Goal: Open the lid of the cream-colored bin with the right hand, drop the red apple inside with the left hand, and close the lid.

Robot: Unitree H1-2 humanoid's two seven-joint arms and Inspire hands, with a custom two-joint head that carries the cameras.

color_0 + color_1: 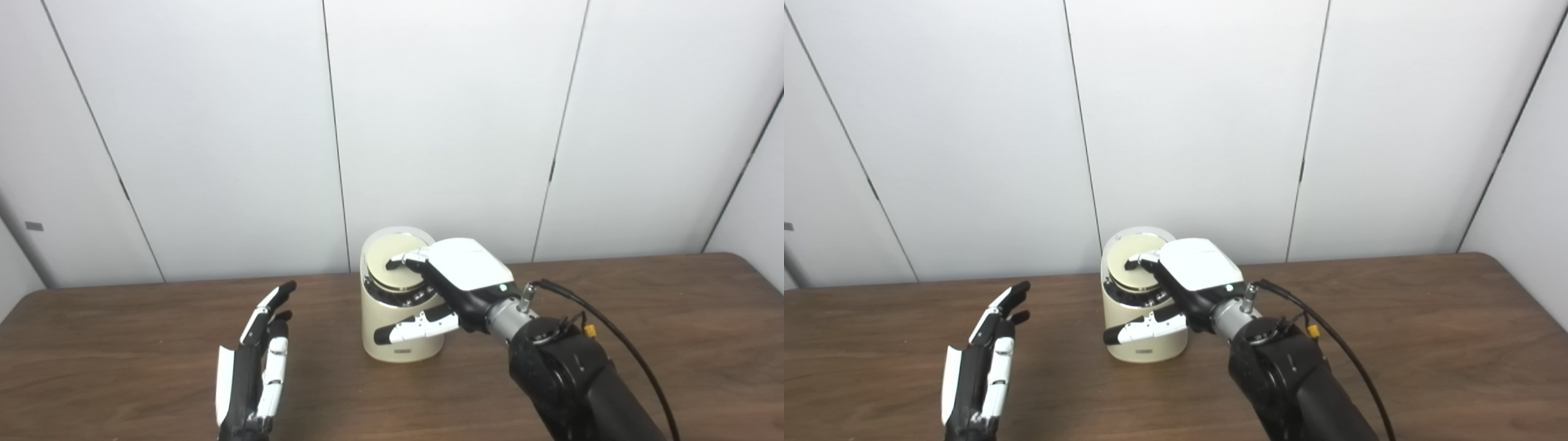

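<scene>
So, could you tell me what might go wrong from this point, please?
1. The right hand lies over the lid of the cream-colored bin, its thumb against the bin's side; an uneven push might tip or slide the bin on the table.
2. No red apple shows in either view, and the left hand is open and holds nothing, so whether the drop has happened cannot be told.
3. The cable at the right wrist could snag.

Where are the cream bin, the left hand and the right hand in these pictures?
cream bin (401, 340), left eye view: lower front wall.
left hand (254, 361), left eye view: middle of the open hand.
right hand (1191, 269), right eye view: white back.
</scene>
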